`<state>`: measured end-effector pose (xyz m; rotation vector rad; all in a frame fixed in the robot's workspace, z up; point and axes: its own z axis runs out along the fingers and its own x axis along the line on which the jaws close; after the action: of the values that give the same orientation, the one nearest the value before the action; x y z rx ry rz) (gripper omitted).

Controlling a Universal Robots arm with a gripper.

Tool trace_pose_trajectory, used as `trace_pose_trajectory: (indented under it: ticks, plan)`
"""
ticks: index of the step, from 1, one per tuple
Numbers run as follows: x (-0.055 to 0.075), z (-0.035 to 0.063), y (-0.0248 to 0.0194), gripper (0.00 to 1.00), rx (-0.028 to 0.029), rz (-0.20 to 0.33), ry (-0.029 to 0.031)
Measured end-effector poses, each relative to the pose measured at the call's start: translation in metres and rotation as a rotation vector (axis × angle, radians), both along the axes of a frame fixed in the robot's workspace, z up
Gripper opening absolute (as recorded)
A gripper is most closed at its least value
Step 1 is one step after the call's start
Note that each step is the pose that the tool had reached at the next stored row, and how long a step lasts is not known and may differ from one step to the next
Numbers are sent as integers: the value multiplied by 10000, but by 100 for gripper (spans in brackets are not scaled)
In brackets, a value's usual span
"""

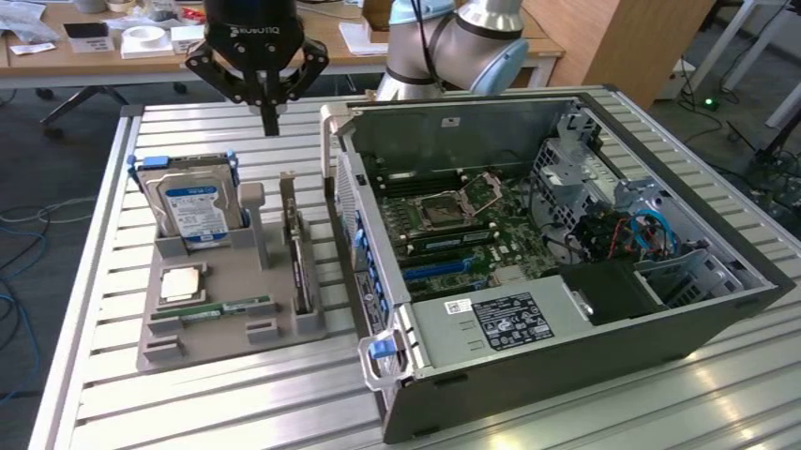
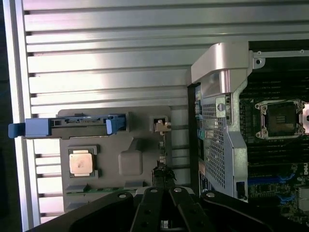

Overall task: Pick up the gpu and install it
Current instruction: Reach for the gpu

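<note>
The gpu (image 1: 298,255) is a thin dark card standing on its edge in a slot of the grey holder (image 1: 232,328), at the side nearest the computer case. In the wrist view the gpu (image 2: 162,145) shows edge-on, with its silvery bracket end towards the slatted table. My gripper (image 1: 268,120) hangs high above the table, just beyond the far end of the holder, and is shut with nothing in it. In the wrist view the gripper (image 2: 163,217) sits in line with the card's length.
An open computer case (image 1: 701,309) lies at the exterior view's right, its motherboard (image 1: 457,220) exposed. The holder also carries an upright hard drive (image 1: 194,202), a CPU (image 1: 183,281) and a green RAM stick (image 1: 228,307). A desk with clutter stands behind the table.
</note>
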<state>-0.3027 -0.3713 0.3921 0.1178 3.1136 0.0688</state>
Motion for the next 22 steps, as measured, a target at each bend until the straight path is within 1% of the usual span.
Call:
trace_pose_trajectory:
  ticks: [16, 22]
  plan:
    - [-149, -2, 2, 11, 0, -1, 0]
    - [-153, -2, 2, 11, 0, 0, 0]
